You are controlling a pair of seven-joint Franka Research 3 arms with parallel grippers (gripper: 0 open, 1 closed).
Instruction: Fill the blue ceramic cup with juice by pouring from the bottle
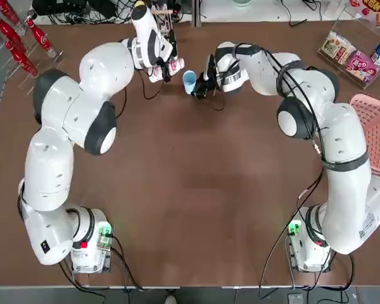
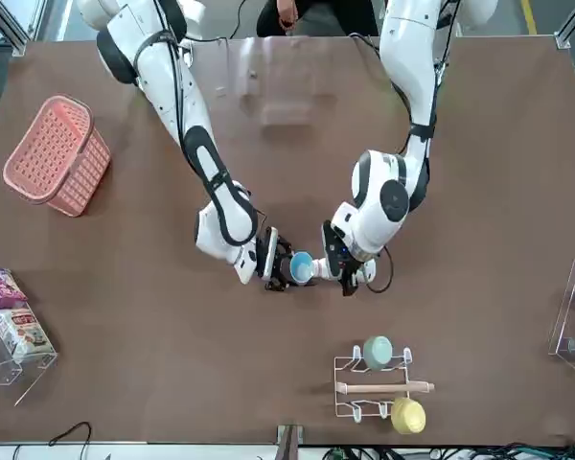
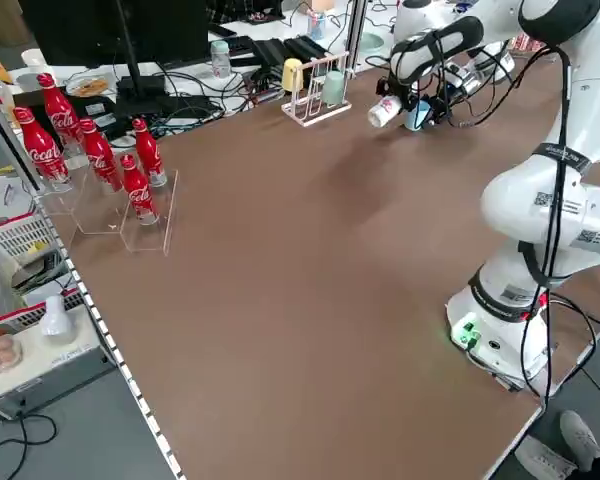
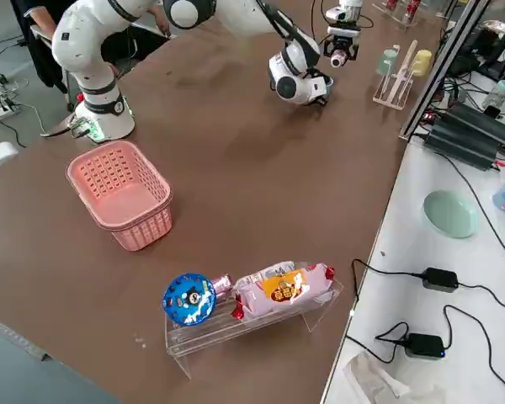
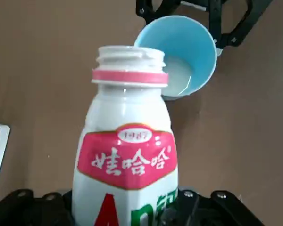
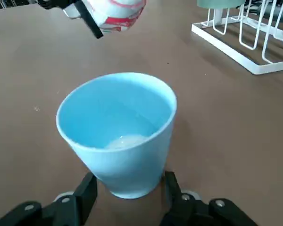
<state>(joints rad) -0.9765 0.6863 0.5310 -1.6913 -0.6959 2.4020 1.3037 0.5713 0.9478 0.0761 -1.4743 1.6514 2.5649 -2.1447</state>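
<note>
- I see the left hand clamped on the bottle, gripping its lower body; the bottle is uncapped and tilted, with its open mouth toward the blue ceramic cup.
- In the left wrist view, the bottle mouth sits just beside the cup rim. I cannot tell whether the two touch.
- I see the right hand closed on the blue ceramic cup, one finger on each side of its base.
- The cup stands at the far centre of the surface, between the two hands. In the right wrist view it leans slightly.
- A small amount of pale liquid lies at the bottom of the cup; most of the inner wall is bare.
- A white wire rack stands near the far edge, just beyond the cup. It carries a pale mint-green cup and a yellow cup.
- A pink basket rests at the right edge of the surface.
- Red cola bottles stand in a clear holder at the far left corner.
- Snack packets lie in a clear tray at the far right corner.
</note>
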